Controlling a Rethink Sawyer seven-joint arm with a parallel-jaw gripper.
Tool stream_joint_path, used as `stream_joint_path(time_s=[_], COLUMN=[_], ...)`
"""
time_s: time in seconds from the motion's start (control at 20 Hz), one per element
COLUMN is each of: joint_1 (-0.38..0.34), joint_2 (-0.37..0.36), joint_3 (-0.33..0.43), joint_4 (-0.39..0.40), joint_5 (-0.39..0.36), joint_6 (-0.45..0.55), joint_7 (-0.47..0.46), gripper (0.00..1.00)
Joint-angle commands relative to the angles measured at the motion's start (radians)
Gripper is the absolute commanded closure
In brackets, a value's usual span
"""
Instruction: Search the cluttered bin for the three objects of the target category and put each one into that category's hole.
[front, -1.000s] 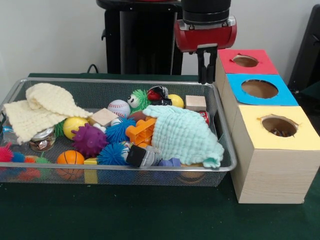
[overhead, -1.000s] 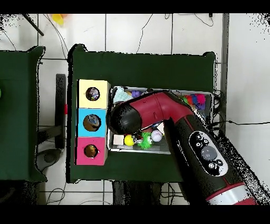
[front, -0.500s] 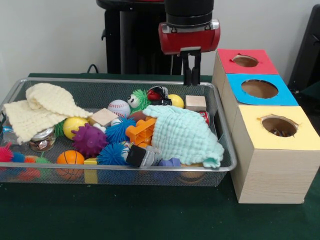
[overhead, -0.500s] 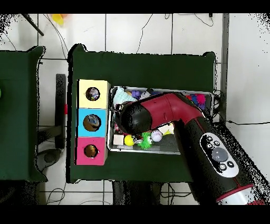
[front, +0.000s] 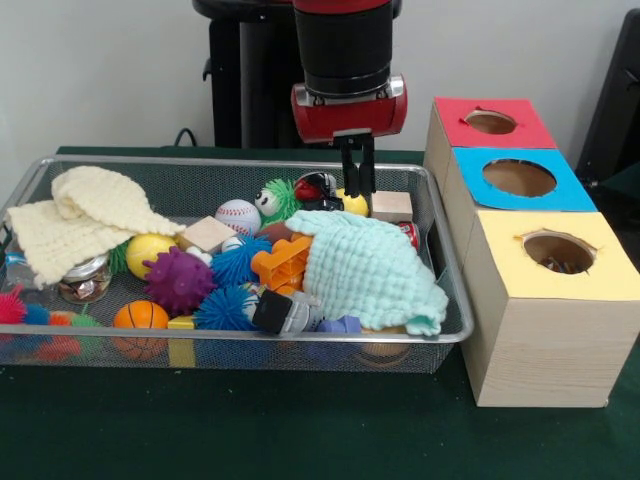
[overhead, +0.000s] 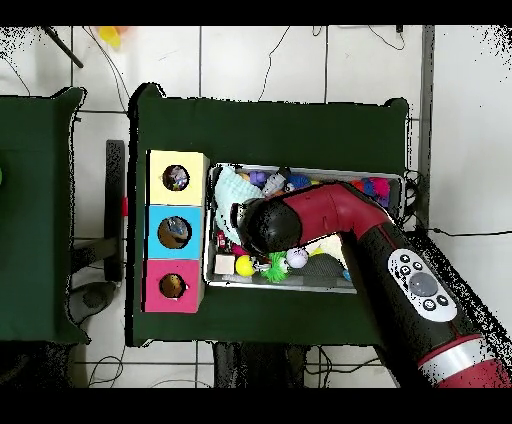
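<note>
My gripper (front: 358, 188) hangs over the back right part of the wire bin (front: 452, 335), fingers close together with nothing between them. Its tips are just in front of a yellow ball (front: 353, 203), between a red and black helmet toy (front: 316, 186) and a wooden block (front: 391, 206). Right of the bin stand three boxes with holes on top: red (front: 490, 122), blue (front: 520, 178) and yellow (front: 556, 252). In the overhead view my arm (overhead: 300, 215) covers the gripper and much of the bin.
The bin also holds a mint cloth (front: 370, 270), a cream cloth (front: 85, 215), a baseball (front: 238, 215), a purple spiky ball (front: 178, 280), blue spiky balls (front: 238, 262), an orange brick (front: 283, 262), a basketball (front: 140, 318) and a jar (front: 85, 278).
The gripper has moved left from beside the red box to over the bin's back right part, and has come lower toward the yellow ball.
</note>
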Motion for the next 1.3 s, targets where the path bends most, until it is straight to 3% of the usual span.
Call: stream_joint_path(time_s=[0.05,0.95,1.1,1.3], joint_1=[-0.032,-0.017,0.022,0.118], joint_2=[0.066,0.068,0.038,-0.006], joint_3=[-0.004,-0.014,-0.046,-0.105], joint_4=[-0.029,-0.019,0.000,0.070], joint_5=[-0.071,-0.101,-0.110,-0.081], joint_6=[-0.088,-0.144,-0.154,-0.183], joint_7=[-0.141,-0.100,-0.037,0.124], gripper=[1.00,1.00,1.00,1.00])
